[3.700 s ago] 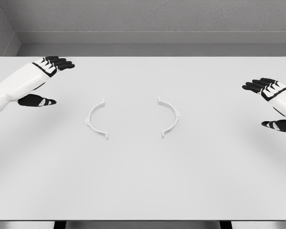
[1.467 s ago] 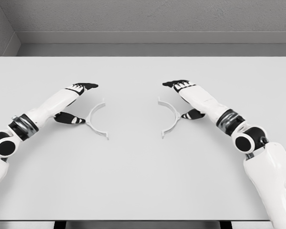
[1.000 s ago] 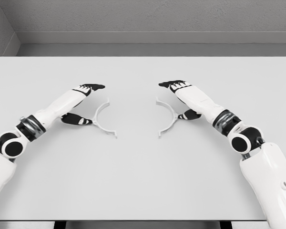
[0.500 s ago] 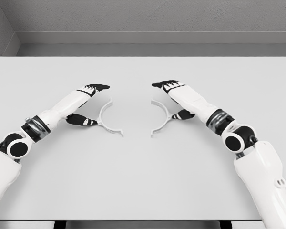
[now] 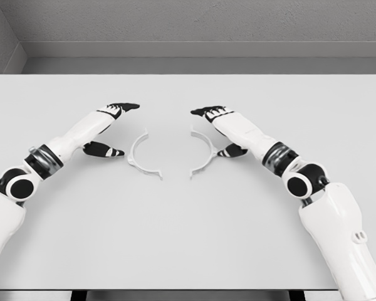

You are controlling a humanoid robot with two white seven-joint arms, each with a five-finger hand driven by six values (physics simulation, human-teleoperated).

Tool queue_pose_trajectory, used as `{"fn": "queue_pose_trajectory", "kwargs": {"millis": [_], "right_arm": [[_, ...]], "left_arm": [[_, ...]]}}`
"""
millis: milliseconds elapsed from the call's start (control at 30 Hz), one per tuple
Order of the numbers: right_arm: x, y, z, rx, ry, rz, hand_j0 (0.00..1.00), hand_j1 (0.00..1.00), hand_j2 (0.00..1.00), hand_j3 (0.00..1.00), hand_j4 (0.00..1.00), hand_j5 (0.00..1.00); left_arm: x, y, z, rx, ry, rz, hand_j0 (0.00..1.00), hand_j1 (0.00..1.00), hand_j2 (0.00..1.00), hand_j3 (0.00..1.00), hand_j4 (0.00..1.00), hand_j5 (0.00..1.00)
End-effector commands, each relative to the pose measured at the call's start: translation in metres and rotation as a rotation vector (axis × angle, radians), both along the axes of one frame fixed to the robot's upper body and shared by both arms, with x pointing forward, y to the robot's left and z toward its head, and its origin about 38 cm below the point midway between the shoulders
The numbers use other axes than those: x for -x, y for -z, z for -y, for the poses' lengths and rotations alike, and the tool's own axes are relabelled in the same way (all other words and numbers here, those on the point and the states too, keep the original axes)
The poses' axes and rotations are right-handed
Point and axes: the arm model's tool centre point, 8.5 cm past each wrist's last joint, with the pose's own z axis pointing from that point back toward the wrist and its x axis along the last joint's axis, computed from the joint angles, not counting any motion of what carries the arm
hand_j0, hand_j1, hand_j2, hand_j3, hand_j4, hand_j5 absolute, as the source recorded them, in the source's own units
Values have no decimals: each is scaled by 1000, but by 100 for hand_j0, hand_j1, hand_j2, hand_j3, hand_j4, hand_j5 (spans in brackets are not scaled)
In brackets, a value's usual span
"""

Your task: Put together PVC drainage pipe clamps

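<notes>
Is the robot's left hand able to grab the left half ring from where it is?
Probably yes. The left hand sits right beside the left clamp half, thumb near its outer curve, fingers open above it. Nothing lies between them on the table.

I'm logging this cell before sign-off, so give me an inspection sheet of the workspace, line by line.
Surface: white table, flat.
Job's things: left clamp half and right clamp half, two white half rings lying flat near the middle, open sides facing each other, a gap between them, not joined.
Clutter: nothing seen.
Hands: left hand sits just outside the left half, fingers spread around it, thumb low beside it with a small gap; right hand sits at the right half, thumb against its outer curve. Neither has lifted its piece.
Cables: nothing seen.
Surroundings: grey wall behind the table.
</notes>
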Motion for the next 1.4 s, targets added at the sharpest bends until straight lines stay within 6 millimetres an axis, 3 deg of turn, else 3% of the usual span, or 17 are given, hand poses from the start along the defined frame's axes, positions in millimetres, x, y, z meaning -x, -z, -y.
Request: {"fn": "queue_pose_trajectory", "kwargs": {"millis": [0, 400, 633, 833, 933, 1000, 1133, 1200, 1300, 1367], "right_arm": [[1, 1, -3, -4, -1, -6, 100, 100, 100, 100, 100, 100], [-7, -1, -10, 2, 1, -7, 100, 100, 100, 100, 100, 100], [-6, -2, -26, -3, -23, -3, 100, 100, 100, 100, 100, 100], [-8, -5, -19, -3, -8, 2, 100, 100, 100, 100, 100, 100], [-16, -20, 11, -35, 69, 36, 100, 100, 100, 100, 100, 100], [-11, -46, 37, -33, 103, 114, 100, 100, 100, 100, 100, 100], [30, -81, 94, -73, 202, 258, 100, 100, 100, 100, 100, 100], [42, -104, 133, -75, 255, 335, 100, 100, 100, 100, 100, 100], [67, -103, 157, -88, 182, 363, 100, 100, 100, 100, 100, 100], [76, -91, 163, -30, 144, 317, 100, 100, 100, 100, 100, 100]], "left_arm": [[0, 2, 1, 11, -4, -6, 100, 100, 100, 100, 100, 100], [0, 5, 19, 35, 18, -7, 100, 100, 100, 100, 100, 100], [1, 7, 26, 29, 26, -3, 100, 100, 100, 100, 100, 100], [1, 7, 28, 32, 30, -3, 100, 100, 100, 100, 100, 100], [2, 8, 32, 38, 34, -4, 100, 100, 100, 100, 100, 100], [2, 8, 33, 41, 35, -4, 100, 100, 100, 100, 100, 100], [3, 10, 37, 47, 39, -5, 100, 100, 100, 100, 100, 100], [3, 10, 37, 47, 39, -5, 100, 100, 100, 100, 100, 100], [1, 7, 33, 42, 32, -1, 100, 100, 100, 100, 100, 100], [0, 6, 28, 41, 21, 1, 100, 100, 100, 100, 100, 100]]}}
